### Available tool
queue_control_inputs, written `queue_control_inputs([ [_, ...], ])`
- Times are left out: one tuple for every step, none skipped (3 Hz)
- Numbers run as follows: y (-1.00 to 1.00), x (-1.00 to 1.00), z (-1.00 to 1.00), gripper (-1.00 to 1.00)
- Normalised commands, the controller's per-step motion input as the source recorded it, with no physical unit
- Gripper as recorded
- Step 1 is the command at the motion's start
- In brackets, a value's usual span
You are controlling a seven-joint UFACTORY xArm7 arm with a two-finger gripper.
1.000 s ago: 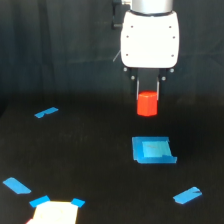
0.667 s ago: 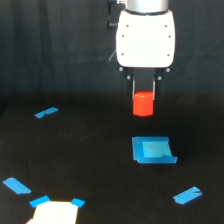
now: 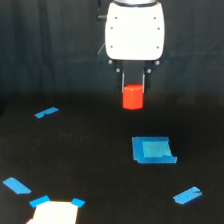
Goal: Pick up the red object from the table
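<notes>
Lying nearest on the black surface is a pale patch with tape, then the blue tray; beyond, the fingers pinch the red object, hanging clear, apparently picked up.

A single exterior view stands off the arm, in front of it and raised a little, facing the white arm head and looking slightly down over the table. It sits at middle distance: the arm head fills the top centre, cut by the upper edge. The table's far edge meets a dark backdrop behind. The blue tray lies right of centre, and the pale paper patch is nearest, cut by the bottom edge. No second view shares the scene.
</notes>
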Motion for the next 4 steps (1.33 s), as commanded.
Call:
queue_control_inputs([
  [-0.76,-0.75,0.79,-1.00],
  [-0.64,-0.02,1.00,-0.65],
  [-0.57,-0.26,1.00,-0.70],
  [-1.00,-0.51,1.00,-0.82],
])
